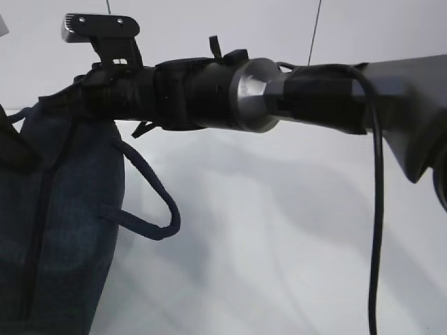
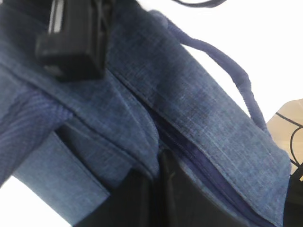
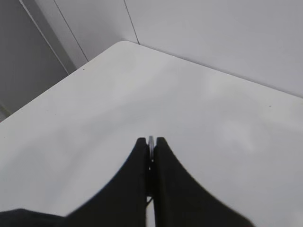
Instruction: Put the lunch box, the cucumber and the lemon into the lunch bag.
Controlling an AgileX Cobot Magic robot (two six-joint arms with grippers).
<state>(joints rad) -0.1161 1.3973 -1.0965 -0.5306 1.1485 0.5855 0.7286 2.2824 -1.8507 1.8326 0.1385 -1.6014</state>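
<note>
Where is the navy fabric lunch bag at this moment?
The boxy dark navy fabric lunch bag stands at the far left of the exterior view on the white table, under the right arm reaching across; it also fills the left wrist view.

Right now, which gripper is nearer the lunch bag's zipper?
Left. The left gripper is shut on the lunch bag fabric right beside the zipper. The right gripper, shut on a thin silver piece, shows only bare table beyond its tips.
</note>
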